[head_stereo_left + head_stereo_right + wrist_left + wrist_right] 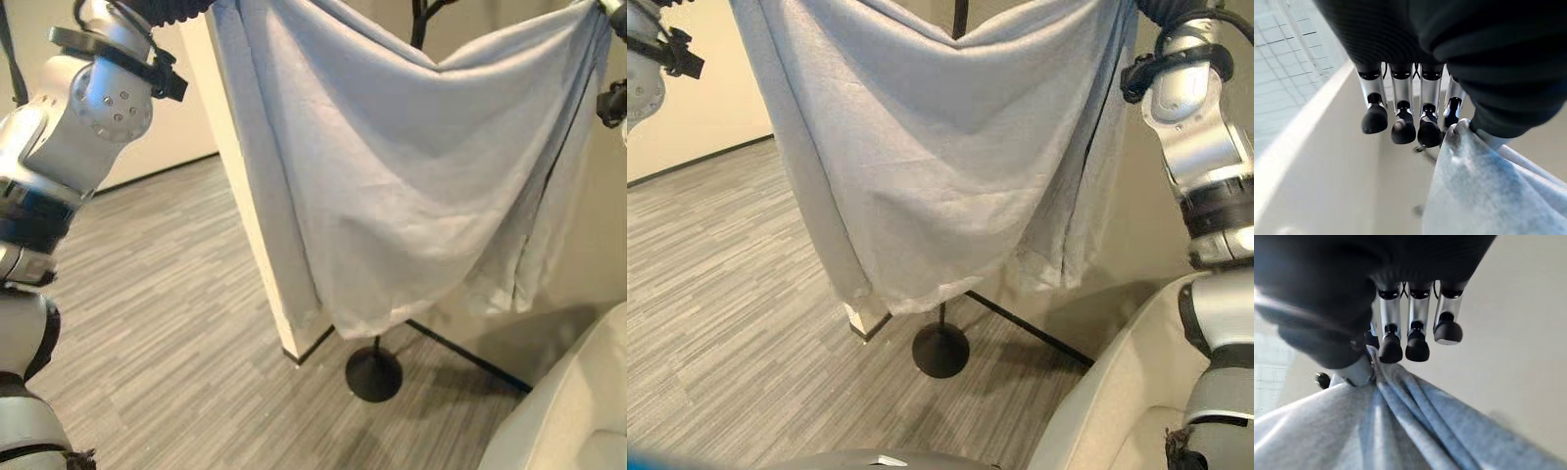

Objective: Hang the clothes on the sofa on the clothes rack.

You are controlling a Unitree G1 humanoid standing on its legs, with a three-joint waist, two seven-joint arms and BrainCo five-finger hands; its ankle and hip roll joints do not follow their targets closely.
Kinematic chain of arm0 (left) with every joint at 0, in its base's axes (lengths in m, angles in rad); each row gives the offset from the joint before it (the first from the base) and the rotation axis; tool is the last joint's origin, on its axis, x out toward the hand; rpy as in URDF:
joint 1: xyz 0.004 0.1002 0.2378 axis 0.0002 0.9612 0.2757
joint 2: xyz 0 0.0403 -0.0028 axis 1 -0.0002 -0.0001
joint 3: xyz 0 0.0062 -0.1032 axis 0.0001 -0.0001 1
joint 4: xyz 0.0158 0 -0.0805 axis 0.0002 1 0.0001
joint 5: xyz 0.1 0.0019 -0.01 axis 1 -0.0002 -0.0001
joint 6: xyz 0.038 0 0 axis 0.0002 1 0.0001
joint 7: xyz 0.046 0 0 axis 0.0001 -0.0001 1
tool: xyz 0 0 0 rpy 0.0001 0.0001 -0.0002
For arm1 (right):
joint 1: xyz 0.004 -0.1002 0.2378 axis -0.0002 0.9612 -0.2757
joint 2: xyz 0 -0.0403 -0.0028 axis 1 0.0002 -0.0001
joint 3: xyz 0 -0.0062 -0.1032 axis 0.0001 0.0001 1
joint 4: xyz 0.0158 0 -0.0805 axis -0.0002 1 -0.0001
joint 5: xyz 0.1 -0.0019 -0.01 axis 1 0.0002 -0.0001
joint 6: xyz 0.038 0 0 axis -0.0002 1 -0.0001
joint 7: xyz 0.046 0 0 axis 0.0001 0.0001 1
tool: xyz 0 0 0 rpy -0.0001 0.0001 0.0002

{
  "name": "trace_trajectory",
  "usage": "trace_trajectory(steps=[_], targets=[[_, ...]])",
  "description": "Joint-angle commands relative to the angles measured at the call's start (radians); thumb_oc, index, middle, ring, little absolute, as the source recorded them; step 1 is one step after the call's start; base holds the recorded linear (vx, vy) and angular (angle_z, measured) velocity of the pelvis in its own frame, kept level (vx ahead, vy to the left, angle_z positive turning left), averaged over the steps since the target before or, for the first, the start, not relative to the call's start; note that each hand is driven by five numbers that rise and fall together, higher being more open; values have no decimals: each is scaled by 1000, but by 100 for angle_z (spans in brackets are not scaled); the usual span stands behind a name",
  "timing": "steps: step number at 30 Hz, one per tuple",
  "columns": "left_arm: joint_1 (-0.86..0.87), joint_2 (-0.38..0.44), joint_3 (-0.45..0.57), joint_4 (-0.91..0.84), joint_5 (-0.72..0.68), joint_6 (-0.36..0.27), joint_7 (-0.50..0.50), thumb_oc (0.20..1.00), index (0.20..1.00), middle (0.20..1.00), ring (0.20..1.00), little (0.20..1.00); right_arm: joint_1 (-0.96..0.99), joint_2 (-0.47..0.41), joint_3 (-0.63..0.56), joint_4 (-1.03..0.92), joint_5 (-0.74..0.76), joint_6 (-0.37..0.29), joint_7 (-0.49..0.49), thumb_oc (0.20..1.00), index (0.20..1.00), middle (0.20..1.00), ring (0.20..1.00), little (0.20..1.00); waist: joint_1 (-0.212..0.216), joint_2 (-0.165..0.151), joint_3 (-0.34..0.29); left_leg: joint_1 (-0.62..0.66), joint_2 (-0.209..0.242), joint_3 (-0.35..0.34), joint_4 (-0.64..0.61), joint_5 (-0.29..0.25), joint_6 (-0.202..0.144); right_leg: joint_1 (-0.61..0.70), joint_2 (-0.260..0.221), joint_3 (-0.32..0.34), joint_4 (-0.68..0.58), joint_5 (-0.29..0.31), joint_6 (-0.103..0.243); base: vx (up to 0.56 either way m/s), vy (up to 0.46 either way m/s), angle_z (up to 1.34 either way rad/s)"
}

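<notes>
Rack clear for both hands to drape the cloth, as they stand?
Probably yes: left hand and right hand pinch the cloth spread high before the rack, nothing between.

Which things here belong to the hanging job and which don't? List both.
Job:
grey garment, held spread out
left robot hand, pinching one top corner
right robot hand, pinching the other
clothes rack, round black base on the floor behind the cloth
sofa, at lower right

Not part of it:
cream wall column
</notes>
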Motion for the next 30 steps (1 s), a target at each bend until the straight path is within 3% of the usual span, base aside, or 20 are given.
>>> trace_trajectory(steps=[1,5,9,22,30], targets=[[-184,-21,-23,121,-55,16,50,200,200,200,200,200,-197,-45,67,55,52,-11,-28,200,200,200,200,200,34,12,26,-22,-101,-11,11,-82,59,-4,48,-64,19,-120,47,0,0,0],[-429,-230,-239,581,-178,43,35,200,200,200,200,200,-548,95,412,475,58,48,18,200,200,200,200,200,33,9,62,-126,-99,-18,11,-38,48,-103,52,-64,19,-84,52,-97,-17,1],[-462,-346,-292,816,-143,102,15,200,200,200,200,200,-612,207,520,642,-3,103,61,200,200,200,200,200,31,16,128,-252,-107,-45,11,10,42,-232,60,-49,19,-40,49,-159,-11,2],[-460,-428,-319,878,-64,123,-54,200,200,200,200,200,-554,290,602,718,-103,126,176,200,200,200,200,200,19,3,170,-322,-112,-54,11,34,41,-309,72,-37,19,-26,43,-6,-3,0],[-471,-450,-322,876,-56,120,-71,200,200,200,200,200,-547,288,603,716,-106,125,185,200,200,200,200,200,24,7,175,-322,-112,-64,11,32,42,-308,74,-37,19,-29,43,8,-4,0]])
